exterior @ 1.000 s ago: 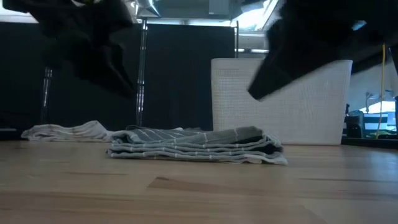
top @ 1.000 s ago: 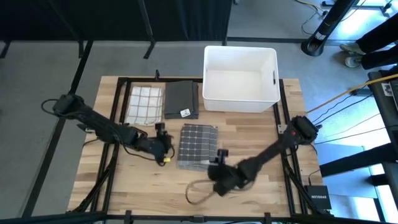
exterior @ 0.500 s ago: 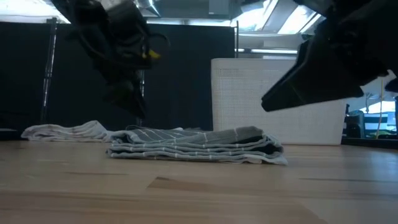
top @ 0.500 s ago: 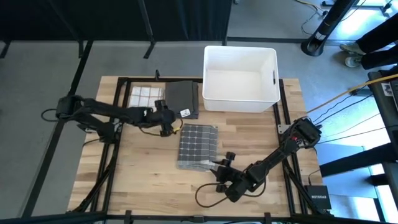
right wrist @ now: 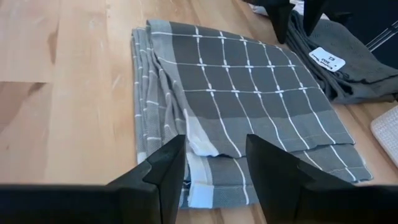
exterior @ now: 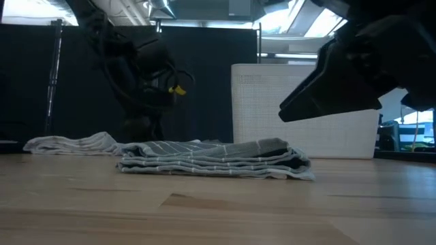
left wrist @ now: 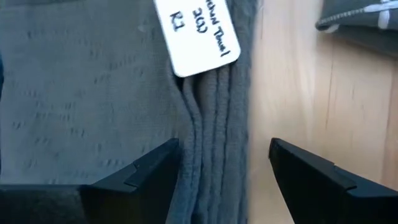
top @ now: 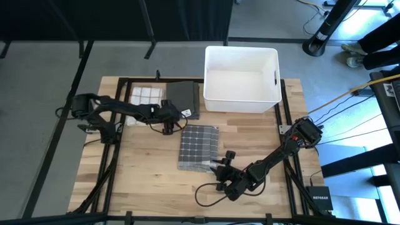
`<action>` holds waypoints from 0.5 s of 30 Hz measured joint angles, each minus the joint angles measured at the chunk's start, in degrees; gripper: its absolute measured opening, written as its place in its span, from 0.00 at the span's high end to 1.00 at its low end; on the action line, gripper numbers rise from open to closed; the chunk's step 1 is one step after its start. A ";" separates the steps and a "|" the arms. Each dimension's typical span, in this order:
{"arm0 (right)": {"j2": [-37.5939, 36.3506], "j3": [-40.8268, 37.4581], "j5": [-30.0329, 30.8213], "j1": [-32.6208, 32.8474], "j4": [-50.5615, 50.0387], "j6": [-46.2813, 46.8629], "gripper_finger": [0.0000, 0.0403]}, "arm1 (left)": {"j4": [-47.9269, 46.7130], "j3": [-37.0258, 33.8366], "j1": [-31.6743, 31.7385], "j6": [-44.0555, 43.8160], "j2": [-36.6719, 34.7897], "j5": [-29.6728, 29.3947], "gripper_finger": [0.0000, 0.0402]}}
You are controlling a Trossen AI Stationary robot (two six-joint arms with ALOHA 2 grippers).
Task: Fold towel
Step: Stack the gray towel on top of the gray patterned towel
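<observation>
wooden table [top: 144, 162] | checked towel [top: 199, 146] just beside right hand [top: 220, 173]

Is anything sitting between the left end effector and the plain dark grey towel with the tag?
Nothing visible. The left end effector hangs open right over the edge of the dark grey towel, just below its white tag, with only bare table beside it.

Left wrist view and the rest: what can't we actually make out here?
- Dark grey towel, left wrist view: frame edges cut it off; its white tag is cropped at the top, writing not clearly legible.
- White-checked towel, high view: left arm partly covers it.
- White bin, low view: right arm blocks its upper right; inside unseen.
- Folded plaid towel: underside layers hidden in every view.
- Left gripper fingertips: too small in high view.
</observation>
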 joint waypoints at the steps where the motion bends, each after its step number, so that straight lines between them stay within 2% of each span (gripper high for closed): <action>1: 0.00 0.00 0.00 0.00 -0.09 0.01 0.57 | 0.52 0.02 0.20 0.47 0.61 -0.10 0.40; 15: -0.02 0.01 0.00 0.02 -0.17 -0.12 0.57 | 5.02 0.13 3.47 3.49 3.53 -4.35 0.40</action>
